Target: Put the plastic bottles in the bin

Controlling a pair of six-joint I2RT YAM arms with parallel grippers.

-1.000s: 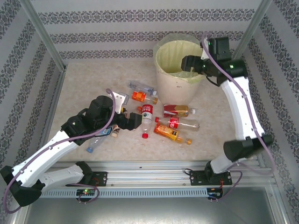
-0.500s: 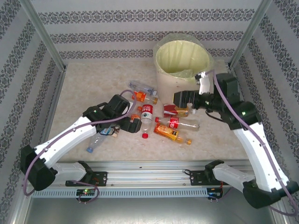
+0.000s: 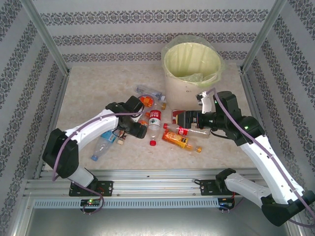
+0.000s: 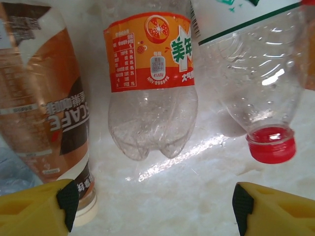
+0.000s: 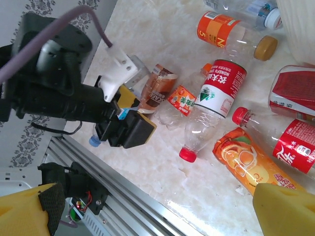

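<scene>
Several plastic bottles [image 3: 155,124] lie loose on the table in front of the bin [image 3: 179,91], a tall cream bucket with a pale yellow-green liner. My left gripper [image 3: 141,129] is low at the left side of the pile and open. In the left wrist view its fingertips [image 4: 66,197] stand wide over bare table, with a small orange-label bottle [image 4: 150,88], a brown-label bottle [image 4: 44,113] and a red-capped clear bottle [image 4: 256,98] just ahead. My right gripper [image 3: 179,119] hovers open over the red-label bottles [image 3: 192,131] beside the bin, holding nothing.
A blue-capped bottle [image 3: 101,146] lies under the left arm. An orange pouch-like bottle [image 5: 246,162] and an orange bottle with a yellow cap [image 5: 236,37] show in the right wrist view. The metal rail [image 3: 157,179] runs along the near edge; patterned walls enclose the table.
The right arm left the bin's mouth and came down over the bottles beside it. The left gripper moved lower, toward the brown and orange-label bottles, and its jaws have narrowed somewhat.
</scene>
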